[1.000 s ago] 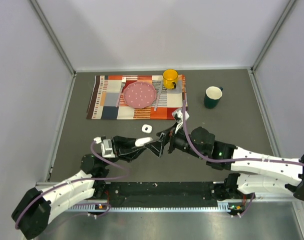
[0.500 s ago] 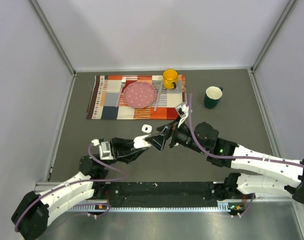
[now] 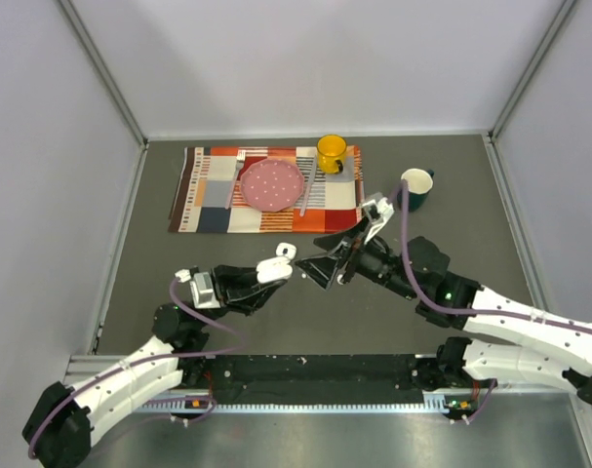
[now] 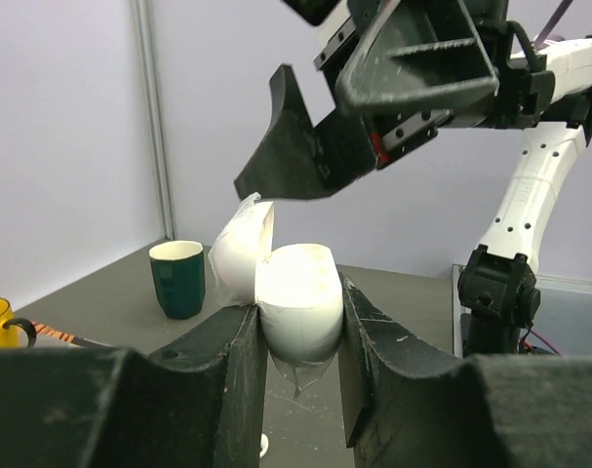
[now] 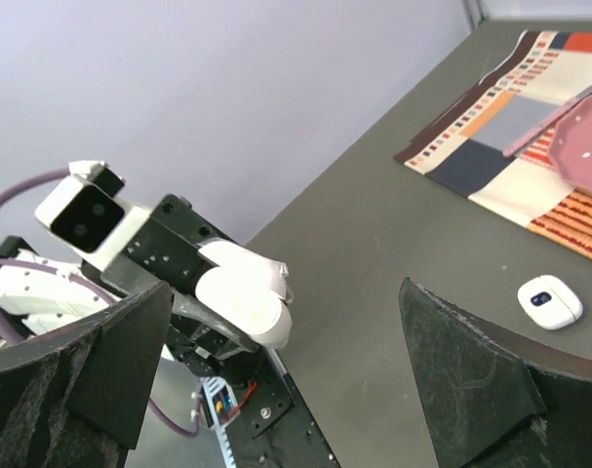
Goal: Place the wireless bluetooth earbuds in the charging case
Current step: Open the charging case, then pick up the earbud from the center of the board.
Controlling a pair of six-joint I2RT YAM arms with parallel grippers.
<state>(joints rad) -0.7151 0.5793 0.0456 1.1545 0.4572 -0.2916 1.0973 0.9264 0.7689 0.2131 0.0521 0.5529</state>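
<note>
My left gripper (image 3: 268, 273) is shut on a white charging case (image 4: 297, 297), held above the table with its lid (image 4: 243, 250) hinged open. In the right wrist view the same case (image 5: 243, 298) sits in the left fingers. My right gripper (image 3: 322, 255) hovers just right of it, open and holding nothing; the left wrist view shows it (image 4: 374, 107) above the case. A second white case (image 3: 285, 251) lies on the table near the mat. The earbuds cannot be made out; a tiny white speck (image 4: 263, 446) lies under the right fingers.
A patchwork placemat (image 3: 203, 190) at the back carries a pink plate (image 3: 271, 184), cutlery and a yellow mug (image 3: 332, 152). A dark green cup (image 3: 414, 189) stands at the back right. Grey walls enclose the table on three sides.
My right gripper has pulled back from the held case, moving right and farther away, still open. The left gripper kept its hold and stayed almost still.
</note>
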